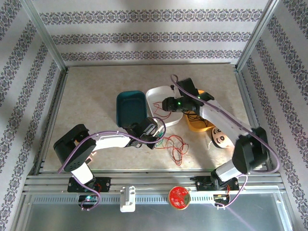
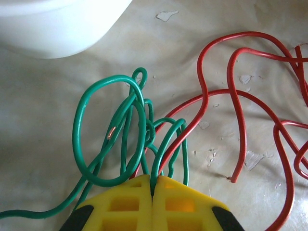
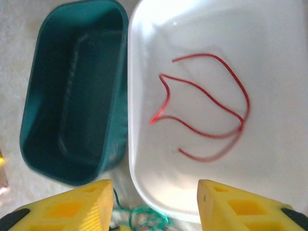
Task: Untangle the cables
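Left wrist view: my left end effector (image 2: pixel 152 186) is clamped on thin green wire (image 2: pixel 75 130), crossing thin red wire (image 2: pixel 230 91) on the bench (image 2: pixel 38 96); right wrist view: my right end effector (image 3: pixel 154 195) gapes over a white plastic tub (image 3: pixel 279 72).

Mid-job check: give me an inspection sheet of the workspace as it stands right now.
Surface: beige table, coating chipped in spots.
Job's things: green wire knotted in loops, red wire crossing it on the table; red strand lying in white bin.
Clutter: empty teal bin, orange bowl.
Pincers: left pincer shut on green wire; right pincer open above white bin.
Cables: purple cables run along both arms.
Surroundings: patterned walls, metal frame.
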Robot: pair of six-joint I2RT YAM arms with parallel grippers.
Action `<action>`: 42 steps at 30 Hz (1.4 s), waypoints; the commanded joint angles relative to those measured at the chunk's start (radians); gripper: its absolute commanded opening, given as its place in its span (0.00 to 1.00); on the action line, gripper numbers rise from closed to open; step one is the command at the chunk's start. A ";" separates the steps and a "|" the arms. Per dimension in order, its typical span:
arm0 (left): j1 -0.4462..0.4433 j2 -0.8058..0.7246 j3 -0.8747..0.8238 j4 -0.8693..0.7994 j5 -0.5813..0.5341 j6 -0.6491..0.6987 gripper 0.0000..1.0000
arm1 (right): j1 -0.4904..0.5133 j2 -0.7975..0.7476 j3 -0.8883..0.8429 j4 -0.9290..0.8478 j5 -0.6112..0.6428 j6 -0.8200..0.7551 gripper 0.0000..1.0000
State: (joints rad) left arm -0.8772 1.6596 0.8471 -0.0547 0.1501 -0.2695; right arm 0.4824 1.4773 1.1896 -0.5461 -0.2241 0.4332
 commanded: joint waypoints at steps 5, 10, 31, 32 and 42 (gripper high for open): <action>-0.008 -0.023 -0.007 0.015 -0.017 -0.004 0.00 | 0.045 -0.176 -0.203 -0.423 0.112 -0.024 0.51; -0.007 -0.024 0.002 0.007 -0.018 0.004 0.00 | 0.064 -0.171 -0.285 -0.495 0.104 -0.013 0.51; -0.006 -0.006 0.005 0.015 -0.010 0.000 0.00 | 0.088 -0.281 -0.118 -0.397 0.365 -0.067 0.00; -0.006 -0.004 0.007 0.015 -0.011 -0.002 0.00 | 0.087 -0.289 -0.112 -0.396 0.383 -0.071 0.00; -0.006 -0.006 0.001 0.018 -0.011 0.001 0.00 | 0.037 -0.175 -0.321 -0.421 0.095 0.032 0.39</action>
State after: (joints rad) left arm -0.8772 1.6558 0.8471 -0.0544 0.1486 -0.2687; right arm 0.5209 1.2778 0.9447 -0.9470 -0.0292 0.4229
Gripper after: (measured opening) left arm 0.048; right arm 0.384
